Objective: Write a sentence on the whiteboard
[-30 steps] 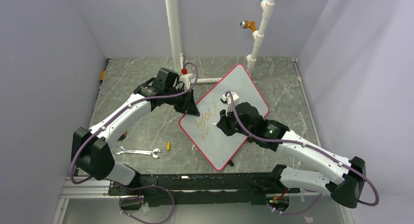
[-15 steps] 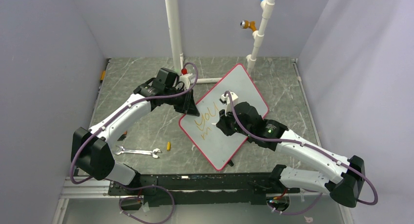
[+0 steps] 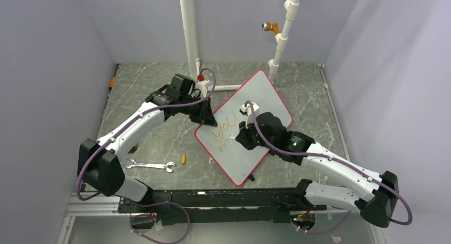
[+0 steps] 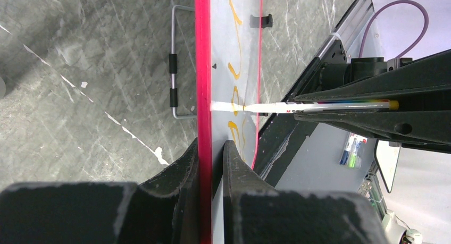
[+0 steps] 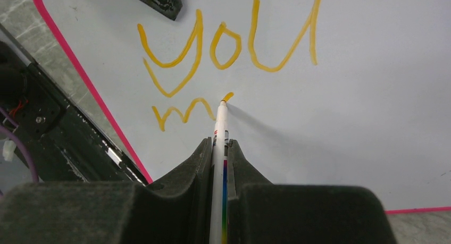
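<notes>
Whiteboard (image 3: 268,95) sits mid-surface (image 3: 308,95), one corner pointing toward 12 o'clock. Left pincer (image 4: 211,145) pinches its 10 o'clock edge. Right pincer (image 5: 219,144) is clamped on a marker (image 5: 220,122), whose orange tip touches the board at 3 o'clock of the "m" under "You" in the sentence (image 5: 226,67).

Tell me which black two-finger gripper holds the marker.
The right gripper: it pinches the thin white orange-tipped marker, while the left gripper clamps the edge of the red-rimmed whiteboard.
</notes>
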You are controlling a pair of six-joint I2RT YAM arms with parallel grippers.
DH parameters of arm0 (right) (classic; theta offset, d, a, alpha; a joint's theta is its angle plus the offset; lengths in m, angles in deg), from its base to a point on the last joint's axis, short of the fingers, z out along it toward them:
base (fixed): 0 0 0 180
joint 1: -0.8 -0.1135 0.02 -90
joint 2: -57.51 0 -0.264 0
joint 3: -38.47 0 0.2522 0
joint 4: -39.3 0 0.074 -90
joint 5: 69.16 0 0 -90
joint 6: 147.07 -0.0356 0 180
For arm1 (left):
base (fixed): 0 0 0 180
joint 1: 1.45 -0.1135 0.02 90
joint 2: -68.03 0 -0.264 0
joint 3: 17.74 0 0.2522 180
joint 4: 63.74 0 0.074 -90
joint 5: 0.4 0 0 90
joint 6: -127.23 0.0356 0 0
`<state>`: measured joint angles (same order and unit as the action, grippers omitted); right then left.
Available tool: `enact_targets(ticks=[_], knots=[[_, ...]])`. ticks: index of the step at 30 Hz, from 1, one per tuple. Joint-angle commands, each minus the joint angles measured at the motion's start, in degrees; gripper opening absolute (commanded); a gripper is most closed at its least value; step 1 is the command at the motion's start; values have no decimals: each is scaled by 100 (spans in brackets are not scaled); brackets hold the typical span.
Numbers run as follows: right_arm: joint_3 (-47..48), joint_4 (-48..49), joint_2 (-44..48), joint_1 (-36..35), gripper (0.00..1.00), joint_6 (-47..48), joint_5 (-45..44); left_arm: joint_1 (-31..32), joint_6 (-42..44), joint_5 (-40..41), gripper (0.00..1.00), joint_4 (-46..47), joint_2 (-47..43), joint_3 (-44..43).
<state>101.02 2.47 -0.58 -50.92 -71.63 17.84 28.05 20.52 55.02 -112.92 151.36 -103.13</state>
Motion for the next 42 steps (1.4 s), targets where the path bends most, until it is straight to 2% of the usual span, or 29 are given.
enact_targets(ticks=[1,16,31,42], knots=[[-207,-46,77,-17,0,-74,273,-84,586,783,0,220,-202,-199],[24,-373,-131,-15,0,-143,-578,-89,590,795,0,215,-216,-191],[728,-340,-556,-18,0,90,-773,-85,580,822,0,204,-238,-184],[503,-328,-382,-16,0,-55,-516,-86,589,830,0,194,-247,-188]])
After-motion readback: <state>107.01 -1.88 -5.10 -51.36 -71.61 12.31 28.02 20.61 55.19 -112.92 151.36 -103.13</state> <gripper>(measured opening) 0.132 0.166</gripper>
